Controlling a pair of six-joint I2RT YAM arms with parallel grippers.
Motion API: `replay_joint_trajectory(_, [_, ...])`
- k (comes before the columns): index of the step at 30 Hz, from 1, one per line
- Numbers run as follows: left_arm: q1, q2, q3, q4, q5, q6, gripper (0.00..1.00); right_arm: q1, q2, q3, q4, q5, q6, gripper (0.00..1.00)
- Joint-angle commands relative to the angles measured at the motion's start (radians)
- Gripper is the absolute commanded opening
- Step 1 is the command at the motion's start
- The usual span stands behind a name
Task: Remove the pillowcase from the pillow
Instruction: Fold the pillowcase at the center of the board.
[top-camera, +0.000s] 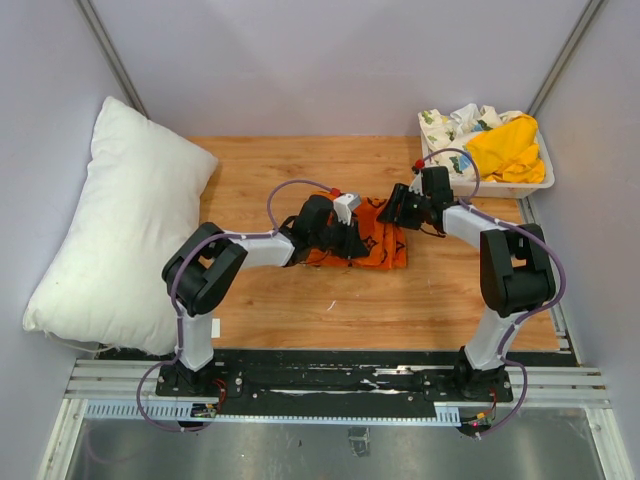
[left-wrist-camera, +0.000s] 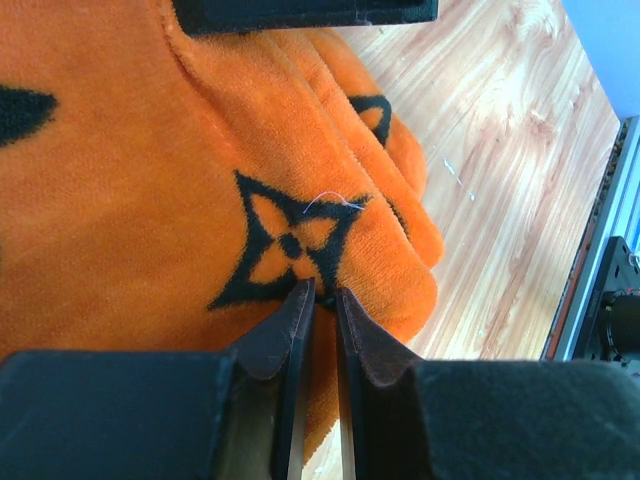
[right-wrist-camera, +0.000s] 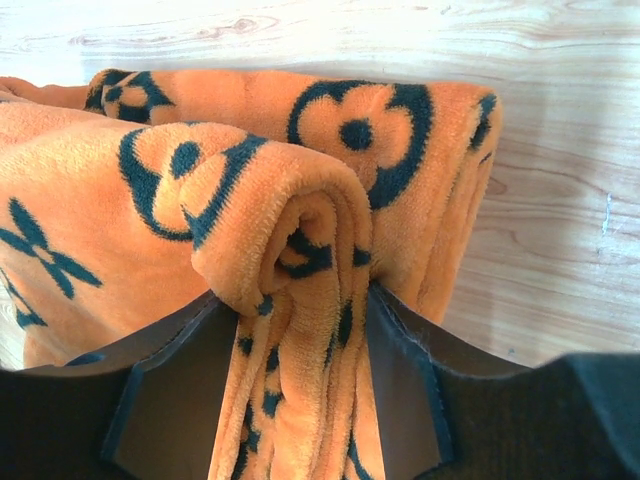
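While the pillow (top-camera: 120, 230) lies bare well to the left of the pillowcase (top-camera: 385, 240), slumped against the side wall, the orange case itself sits bunched near the middle of the wooden tabletop (top-camera: 300, 295), entirely off the pillow. Both arms reach in over the pillowcase from opposite sides. The left pincer (left-wrist-camera: 322, 292) is on its left part, jaws drawn narrow, tips pressed into the plush just below a black flower motif, with a thin sliver of the fabric nipped between them. The right pincer (right-wrist-camera: 295, 295) is at its right edge, part open around a thick rolled fold of the case that bulges up between them; black circle and flower prints show on the roll. Beyond the pillowcase to the right, at the far corner, a white bin (top-camera: 500, 186) holds a yellow cloth (top-camera: 510, 148) and a floral-print cloth (top-camera: 448, 125).
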Motion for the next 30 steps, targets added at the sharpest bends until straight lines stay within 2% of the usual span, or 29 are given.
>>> replay_joint_trajectory(1, [-0.006, 0.024, -0.003, 0.030, 0.023, -0.009, 0.18, -0.005, -0.006, -0.019, 0.037, -0.017, -0.005, 0.55])
replay_joint_trajectory(5, [-0.006, 0.030, 0.001, 0.027, 0.026, -0.008, 0.18, -0.005, -0.015, -0.017, 0.041, -0.028, -0.020, 0.60])
replay_joint_trajectory(10, [-0.006, 0.024, -0.005, 0.024, 0.019, -0.006, 0.18, -0.002, -0.008, -0.026, 0.106, -0.109, -0.002, 0.58])
replay_joint_trajectory(13, [-0.006, 0.019, -0.008, 0.020, 0.012, -0.001, 0.18, -0.003, 0.011, -0.026, 0.137, -0.160, 0.017, 0.46])
replay_joint_trajectory(16, [-0.005, 0.003, -0.005, 0.004, -0.001, 0.012, 0.18, -0.002, 0.001, -0.029, 0.134, -0.162, 0.021, 0.28])
replay_joint_trajectory(21, [-0.001, -0.076, 0.040, -0.097, -0.021, 0.056, 0.19, -0.005, -0.087, 0.020, 0.008, -0.138, -0.024, 0.09])
replay_joint_trajectory(25, [0.021, -0.167, 0.073, -0.147, -0.024, 0.073, 0.23, -0.007, -0.152, 0.098, -0.110, -0.120, -0.053, 0.09])
replay_joint_trajectory(30, [0.059, -0.230, 0.092, -0.191, -0.026, 0.089, 0.25, -0.006, -0.150, 0.204, -0.241, -0.105, -0.085, 0.13])
